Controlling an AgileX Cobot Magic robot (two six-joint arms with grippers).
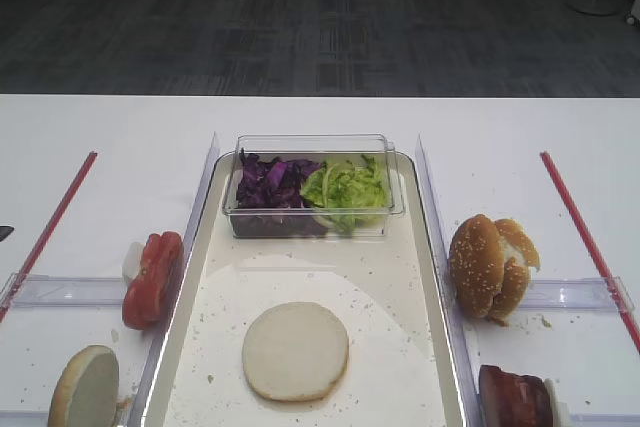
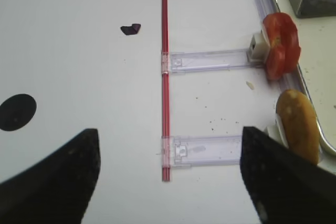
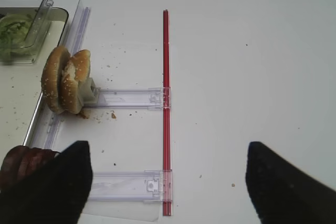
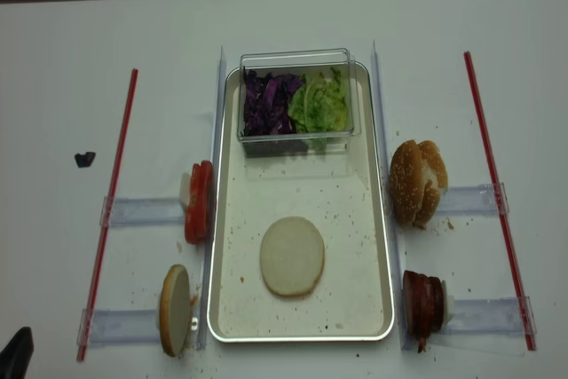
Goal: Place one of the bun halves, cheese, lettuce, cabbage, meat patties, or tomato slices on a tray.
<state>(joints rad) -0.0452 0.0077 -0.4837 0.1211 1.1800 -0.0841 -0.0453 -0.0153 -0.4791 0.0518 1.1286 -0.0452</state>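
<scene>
The right gripper (image 3: pixel 168 182) hangs over the white table (image 3: pixel 252 66) with its dark fingers (image 3: pixel 52 192) spread wide, nothing between them. A red strip (image 3: pixel 166 108) runs straight ahead between them. Ahead to the left stand sesame-seeded bun halves (image 3: pixel 65 81); dark meat patties (image 3: pixel 21 163) sit beside the left finger.

No readable text, label or number anywhere

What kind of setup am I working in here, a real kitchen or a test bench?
Most likely a lab bench staged as a burger station: a plain white table with red strips marking off zones, ingredients standing in clear holders beside a tray, and office-style carpet behind.
</scene>
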